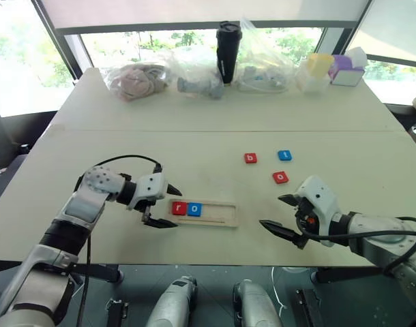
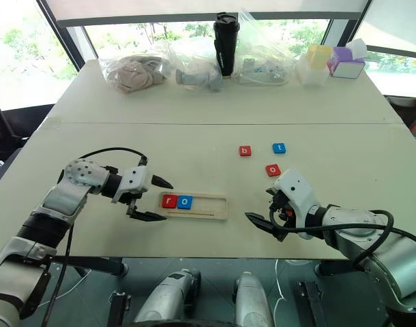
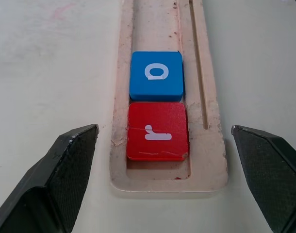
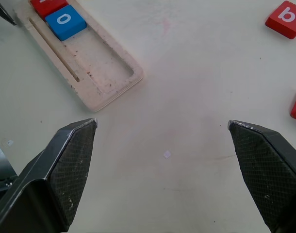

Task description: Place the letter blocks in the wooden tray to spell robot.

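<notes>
Wooden tray (image 1: 215, 212) — beside left end effector (image 1: 166, 206)

Pale table (image 1: 215, 116) carrying tray and loose tiles

Wooden tray (image 1: 218, 212) is lying near-centre; three letter blocks (image 1: 281, 177) are sitting right of it; bags (image 1: 136, 78) and a black tumbler (image 1: 228, 51) are lining the far edge.

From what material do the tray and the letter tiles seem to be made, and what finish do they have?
The wooden tray looks like pale, unvarnished wood: matte, with rough, crumbly routed edges and dust in the slot. The red r tile and the blue o tile seem painted, probably wood, though plastic is possible; the coat is smooth and slightly satin, with fine scratches on the red one and white printed letters.
</notes>
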Motion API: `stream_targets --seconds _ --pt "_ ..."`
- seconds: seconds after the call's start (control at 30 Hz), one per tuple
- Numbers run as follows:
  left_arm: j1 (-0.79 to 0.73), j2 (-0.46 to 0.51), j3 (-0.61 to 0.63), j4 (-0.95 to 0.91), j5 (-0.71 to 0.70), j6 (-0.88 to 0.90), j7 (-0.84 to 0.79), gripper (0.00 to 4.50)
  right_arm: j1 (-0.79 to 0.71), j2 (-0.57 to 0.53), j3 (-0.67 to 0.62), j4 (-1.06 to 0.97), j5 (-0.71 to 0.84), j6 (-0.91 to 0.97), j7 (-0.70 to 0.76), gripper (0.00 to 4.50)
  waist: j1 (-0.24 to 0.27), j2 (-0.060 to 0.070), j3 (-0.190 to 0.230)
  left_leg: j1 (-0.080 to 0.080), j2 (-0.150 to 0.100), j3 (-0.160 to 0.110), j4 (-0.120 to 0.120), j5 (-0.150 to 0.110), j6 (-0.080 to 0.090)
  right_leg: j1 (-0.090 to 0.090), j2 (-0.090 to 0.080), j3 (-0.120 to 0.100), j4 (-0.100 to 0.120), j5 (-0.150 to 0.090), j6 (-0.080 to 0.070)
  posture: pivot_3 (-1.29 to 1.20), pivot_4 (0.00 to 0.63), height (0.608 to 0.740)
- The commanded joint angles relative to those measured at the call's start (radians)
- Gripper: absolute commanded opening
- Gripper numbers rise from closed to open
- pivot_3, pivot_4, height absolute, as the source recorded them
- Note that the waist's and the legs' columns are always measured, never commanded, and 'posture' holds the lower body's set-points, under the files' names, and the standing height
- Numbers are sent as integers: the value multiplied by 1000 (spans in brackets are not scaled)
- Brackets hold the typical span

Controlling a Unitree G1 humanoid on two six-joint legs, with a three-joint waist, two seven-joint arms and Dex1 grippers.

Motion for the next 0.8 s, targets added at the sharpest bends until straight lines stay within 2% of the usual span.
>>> stream_targets --seconds 0.03,0.13,0.23,0.3,0.43,0.6,0.8 --pt "5 15 16 -48 0 7 22 4464 -7 -7 -11 -8 -4 -18 7 4500 0 0 0 0 0 0 0 0 0 0 0 0 0 0 0 0 150 740" --pt "2 48 41 -65 -10 59 27 4464 -26 6 -25 16 -4 -33 6 4500 -1 0 0 0 0 0 0 0 0 0 0 0 0 0 0 0 150 740" --pt "0 85 88 -101 -64 146 21 4464 -70 65 -70 64 19 -52 -21 4500 -4 0 0 0 1 0 0 0 0 0 1 0 0 1 0 0 150 740" --pt "-10 121 157 -148 -147 285 25 4464 -147 124 -76 143 -16 -86 -79 4500 -5 0 0 0 1 0 0 0 0 0 1 0 0 1 0 0 150 740" --pt "14 166 314 -255 -305 538 103 4464 -379 273 59 353 -141 -89 -228 4500 -23 0 1 0 2 0 0 0 0 -1 3 0 0 1 -2 0 150 740" --pt "115 150 395 -430 -384 680 243 4464 -578 451 131 591 -239 -47 -365 4500 -30 0 1 1 4 0 -4 1 -1 -4 5 1 2 3 1 0 150 740" --pt "203 147 448 -612 -451 782 372 4464 -720 528 191 815 -325 -79 -365 4500 -25 0 1 0 4 2 -6 2 -4 -7 6 2 5 5 -1 0 150 740"
